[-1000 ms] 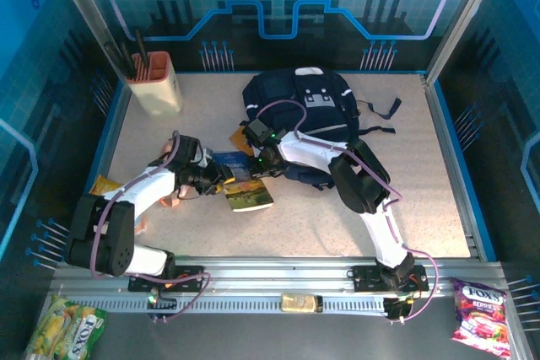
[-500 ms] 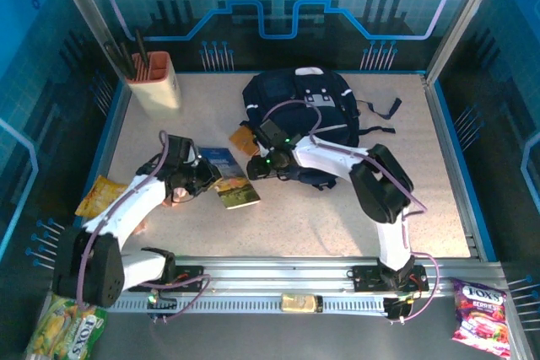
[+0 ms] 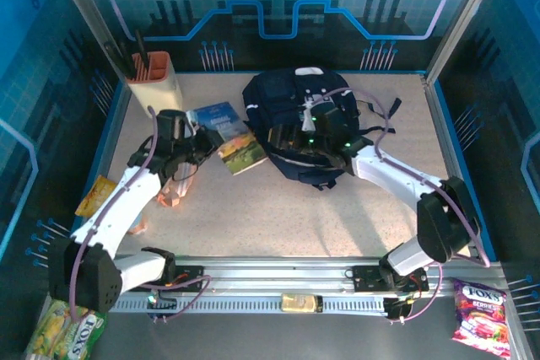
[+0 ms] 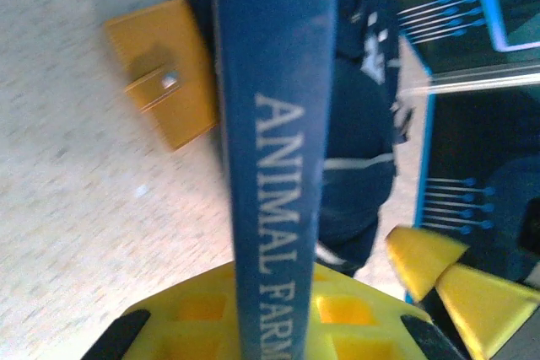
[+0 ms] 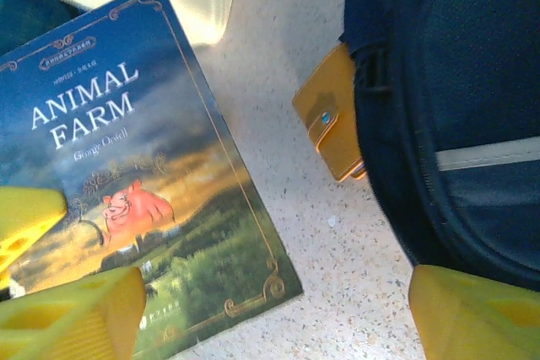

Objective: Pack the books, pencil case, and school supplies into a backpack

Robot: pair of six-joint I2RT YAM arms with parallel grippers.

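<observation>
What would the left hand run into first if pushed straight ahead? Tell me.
Probably the backpack. The left hand grips the Animal Farm book and points it at the navy fabric. The orange case lies just left of that line. Depth is unclear.

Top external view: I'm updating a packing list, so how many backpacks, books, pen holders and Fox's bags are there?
backpack: 1
book: 1
pen holder: 1
Fox's bags: 2
Total: 5
</observation>
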